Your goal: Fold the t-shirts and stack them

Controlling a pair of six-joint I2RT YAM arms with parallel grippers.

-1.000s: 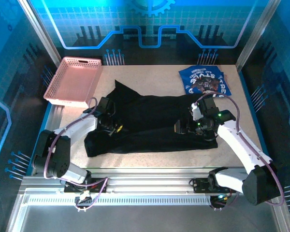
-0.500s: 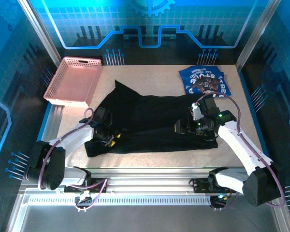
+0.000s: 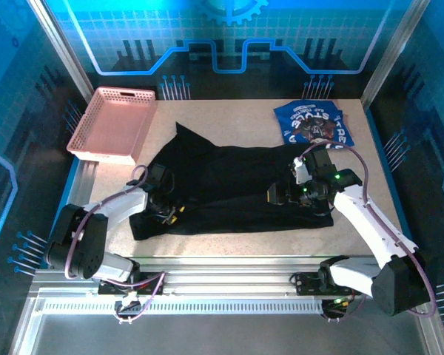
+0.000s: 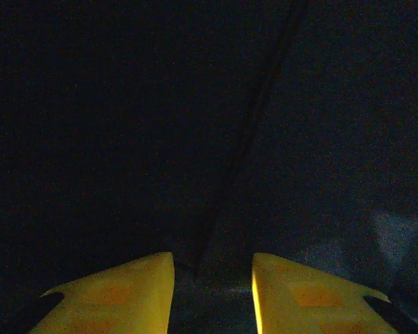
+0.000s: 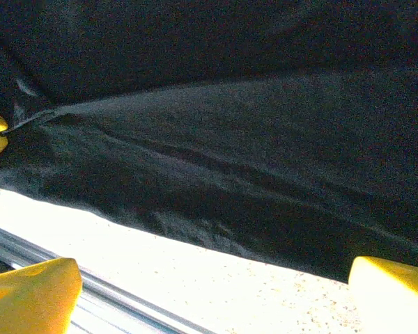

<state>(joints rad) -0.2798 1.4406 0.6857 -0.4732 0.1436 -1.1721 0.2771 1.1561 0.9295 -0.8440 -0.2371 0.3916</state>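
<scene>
At the near edge, the two arms reach out over the surface (image 3: pixel 229 240), whose pale speckled top shows bare in front of the black t-shirt (image 3: pixel 229 185). The shirt lies spread wide across the middle of the surface, rumpled, one point of cloth sticking out toward the far left.

The left hand (image 3: pixel 169 208) sits low on the near-left part of the shirt. In the left wrist view its yellow fingers (image 4: pixel 125 296) stand close together with only a narrow gap, and a ridge of the black t-shirt (image 4: pixel 125 139) runs straight into that gap. The left hand (image 4: pixel 212 292) is closing on a fold of the shirt.

The right hand (image 3: pixel 276 195) rests over the right part of the shirt, pointing left. In the right wrist view its fingers (image 5: pixel 35 292) are spread wide and hold nothing. Below them lie the near hem of the black t-shirt (image 5: pixel 230 104) and a strip of the surface (image 5: pixel 216 271).

Farther back on the right, the blue t-shirt (image 3: pixel 314 126) lies folded small with its white lettering up, just apart from the black one. At the far left, a pink basket (image 3: pixel 102 153) sits at the surface's edge.
</scene>
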